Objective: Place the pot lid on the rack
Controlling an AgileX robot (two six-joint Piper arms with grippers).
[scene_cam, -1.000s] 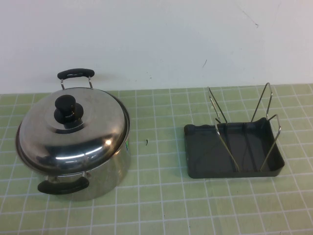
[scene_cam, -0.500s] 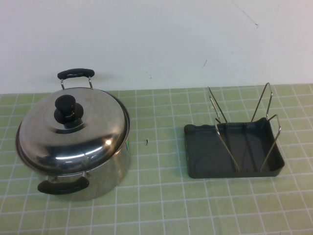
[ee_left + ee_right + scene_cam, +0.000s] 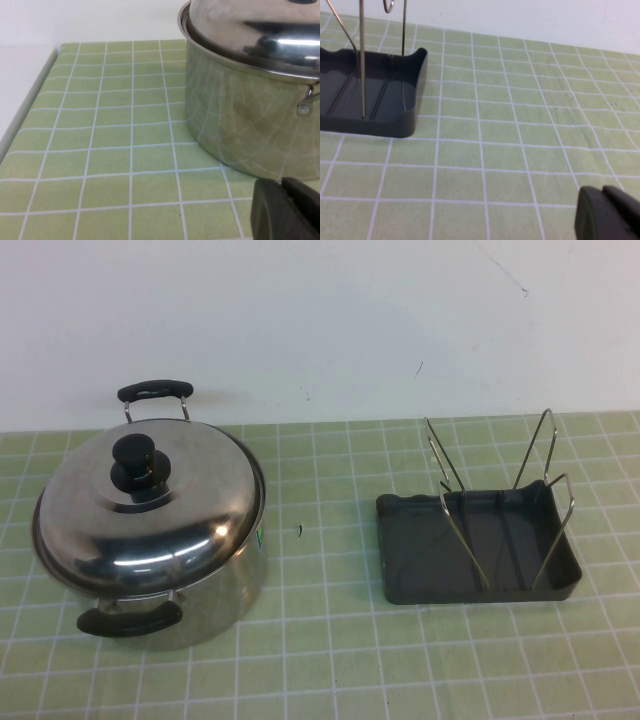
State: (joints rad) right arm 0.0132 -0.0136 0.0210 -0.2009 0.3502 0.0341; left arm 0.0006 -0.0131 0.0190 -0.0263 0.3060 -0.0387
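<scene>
The shiny domed pot lid (image 3: 150, 510) with a black knob (image 3: 138, 465) sits on the steel pot (image 3: 215, 600) at the table's left. The dark grey rack (image 3: 420, 550) with upright wire prongs (image 3: 455, 530) stands empty at the right. Neither gripper shows in the high view. In the left wrist view my left gripper (image 3: 283, 184) is shut and empty, low over the mat a short way from the pot (image 3: 250, 120) and lid (image 3: 240, 25). In the right wrist view my right gripper (image 3: 604, 193) is shut and empty, off to the side of the rack (image 3: 395, 107).
The pot has two black handles, one at the back (image 3: 155, 390) and one at the front (image 3: 130, 620). A green tiled mat (image 3: 320, 640) covers the table. A white wall (image 3: 320, 320) runs along the back. The table's edge (image 3: 25, 110) shows in the left wrist view.
</scene>
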